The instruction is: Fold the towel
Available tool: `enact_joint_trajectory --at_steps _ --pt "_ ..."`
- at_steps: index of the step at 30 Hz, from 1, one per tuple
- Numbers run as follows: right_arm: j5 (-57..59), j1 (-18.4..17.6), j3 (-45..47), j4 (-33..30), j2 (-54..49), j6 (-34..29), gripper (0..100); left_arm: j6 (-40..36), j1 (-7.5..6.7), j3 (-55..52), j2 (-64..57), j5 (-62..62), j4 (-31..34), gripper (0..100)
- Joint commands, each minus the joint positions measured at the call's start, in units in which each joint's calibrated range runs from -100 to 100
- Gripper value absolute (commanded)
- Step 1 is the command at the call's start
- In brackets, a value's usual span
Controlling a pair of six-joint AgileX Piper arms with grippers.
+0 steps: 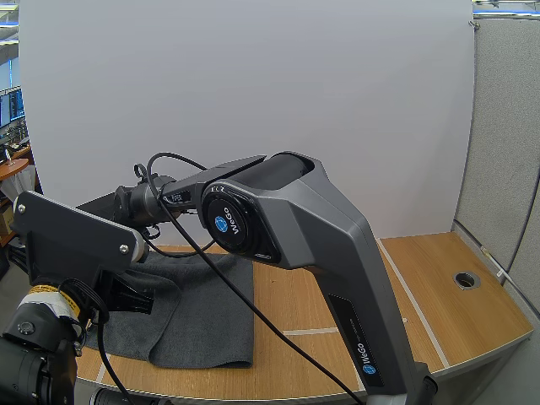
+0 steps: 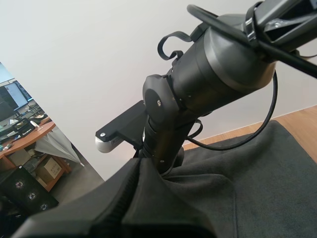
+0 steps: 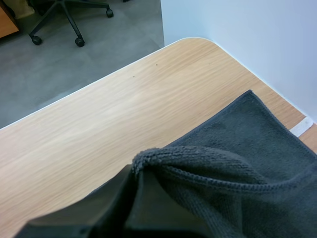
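dark grey angular right arm (image 1: 337,245), round blue wego badge (image 1: 222,224); left arm (image 1: 34,337) has a flat black plate (image 1: 72,236), silver screws (image 1: 124,249).

The right arm (image 1: 287,219) is raised from its base and bent sharply, with the forearm stretched across to the left. Its wrist (image 2: 218,64) is turned downward. The right gripper (image 3: 134,174) is closed, and a fold of the towel (image 3: 237,144) is pinched at its tips. The left arm (image 1: 76,240) is held well above the table, and the left gripper (image 2: 139,171) is pointed at that wrist, close beside it.
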State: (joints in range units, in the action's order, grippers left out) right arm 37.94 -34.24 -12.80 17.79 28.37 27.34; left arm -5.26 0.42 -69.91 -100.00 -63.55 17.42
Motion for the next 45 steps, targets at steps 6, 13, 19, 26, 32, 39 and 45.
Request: enact_joint_trajectory --at_steps 6,13,19,26,32,39,45 --pt "-6.8 0.1 -0.5 -0.7 1.6 0.2 0 -0.1 0.00 -0.4 0.0 0.0 0.6 0" --pt "-7.1 0.1 -0.5 -0.6 4.1 0.1 0 -0.1 0.00 -0.4 0.0 0.0 0.6 0" --pt "-7.3 0.1 -0.5 -0.6 5.3 -0.2 0 -0.1 0.00 -0.4 0.0 0.0 0.6 0" --pt "-7.1 0.1 -0.5 -0.5 5.4 -0.2 26 -0.1 0.00 -0.4 0.0 0.0 0.6 0" --pt "-6.9 0.1 -0.5 -0.5 5.4 -0.1 100 -0.1 0.00 -0.4 0.0 0.0 0.6 0" --pt "-7.3 0.1 -0.5 -0.5 2.2 -0.1 100 -0.1 0.00 -0.4 0.0 0.0 0.6 0" --pt "-6.8 0.1 -0.5 -0.5 -2.7 -0.1 100 -0.1 0.00 -0.4 0.0 0.0 0.6 0"
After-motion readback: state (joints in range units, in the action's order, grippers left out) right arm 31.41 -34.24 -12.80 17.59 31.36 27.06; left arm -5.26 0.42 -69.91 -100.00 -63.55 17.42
